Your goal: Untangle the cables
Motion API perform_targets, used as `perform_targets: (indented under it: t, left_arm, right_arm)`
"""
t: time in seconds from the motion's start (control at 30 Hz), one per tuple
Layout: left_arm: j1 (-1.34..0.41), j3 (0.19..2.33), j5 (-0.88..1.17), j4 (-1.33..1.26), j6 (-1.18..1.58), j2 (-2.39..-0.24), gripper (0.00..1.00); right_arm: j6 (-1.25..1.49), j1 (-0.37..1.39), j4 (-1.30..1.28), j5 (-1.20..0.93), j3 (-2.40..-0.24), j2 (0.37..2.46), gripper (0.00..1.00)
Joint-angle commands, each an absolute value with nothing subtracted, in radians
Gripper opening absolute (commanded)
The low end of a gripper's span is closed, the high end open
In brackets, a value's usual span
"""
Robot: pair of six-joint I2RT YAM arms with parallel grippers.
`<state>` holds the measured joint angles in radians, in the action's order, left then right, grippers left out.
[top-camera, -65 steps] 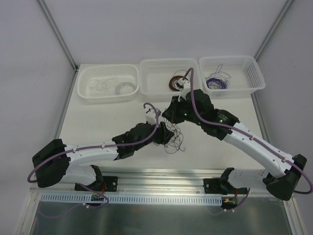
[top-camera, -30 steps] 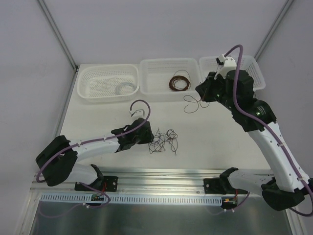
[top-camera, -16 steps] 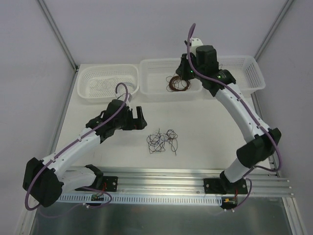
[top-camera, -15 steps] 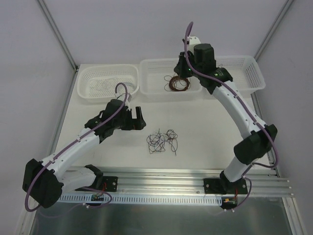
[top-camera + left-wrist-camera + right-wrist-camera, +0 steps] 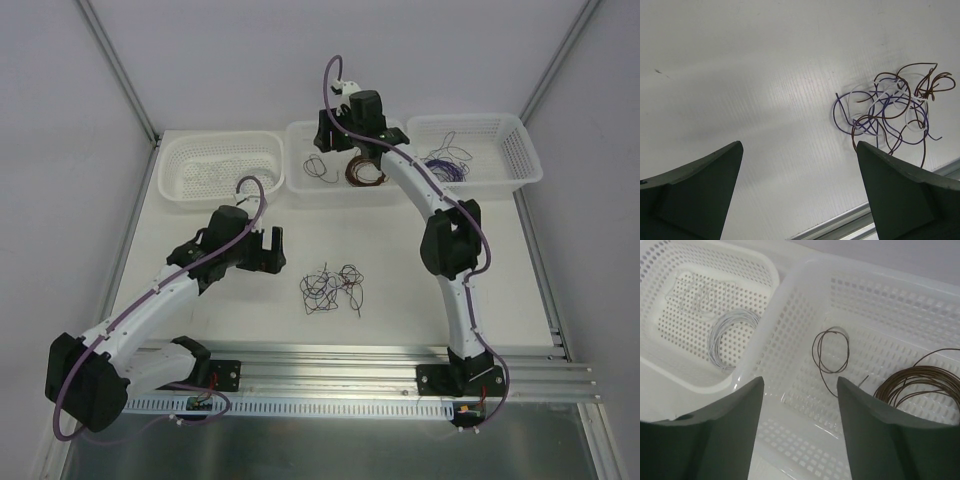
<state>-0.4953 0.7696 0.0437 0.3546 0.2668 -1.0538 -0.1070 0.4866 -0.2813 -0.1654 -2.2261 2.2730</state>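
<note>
Cables [image 5: 333, 288], thin purple, brown and pale ones, lie in a messy knot on the white desk [image 5: 520, 270]. The knot is a bit below the middle of the top view. In the left wrist view the same knot sits at the right side of the frame. It lies flat on the desk and nothing touches it.

The left end effector [image 5: 266, 250] is off to the left of the knot, near it but not touching. Its two fingers [image 5: 695, 200] are spread very wide. There is nothing between them, only bare desk.

The right arm stretches far up the frame to three white baskets in a row along the top edge of the desk. The right end effector [image 5: 799, 390] hangs over the near wall of the middle basket [image 5: 880, 295]. Its fingers are apart and they hold nothing. Just past the fingers, one loose brown wire [image 5: 830, 352] lies in a small loop on the basket floor. Beside it, toward the right of that frame, is a neat round brown coil [image 5: 920, 382].

The left basket [image 5: 175, 160] holds a round white coil [image 5: 732, 335] and some pale thin wire [image 5: 700, 290]. The right basket [image 5: 520, 140] holds scribbly purple wire [image 5: 445, 165].
</note>
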Motion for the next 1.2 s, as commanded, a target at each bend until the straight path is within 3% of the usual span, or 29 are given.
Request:
perform_targets:
  t: [0.0,0.13,0.27,0.5,0.8,1.17]
  left_arm:
    - [-0.491,0.765,0.041,0.347,0.235,-1.032,0.99]
    - [-0.491,0.764,0.069,0.345,0.239,-1.028,0.99]
    - [-0.491,0.755,0.126,0.331,0.242,-1.017,0.99]
    - [-0.497,0.741,0.277,0.285,0.258,-1.019,0.99]
    - [-0.636,0.723,0.200,0.253,0.389,-1.048,0.99]
    - [-0.856,0.739,0.061,0.218,0.541,-1.173,0.91]
  right_arm:
    - [-0.106,0.483,-0.213,-0.207,-2.191,2.185,0.66]
    - [-0.130,0.482,-0.235,-0.203,-2.030,2.047,0.78]
    - [-0.127,0.482,-0.308,-0.204,-1.866,1.886,0.79]
    - [-0.092,0.506,-0.402,-0.187,-1.502,1.553,0.79]
    - [0.024,0.595,-0.468,-0.131,-1.102,1.231,0.74]
    - [0.205,0.771,-0.399,-0.087,-0.793,1.147,0.66]
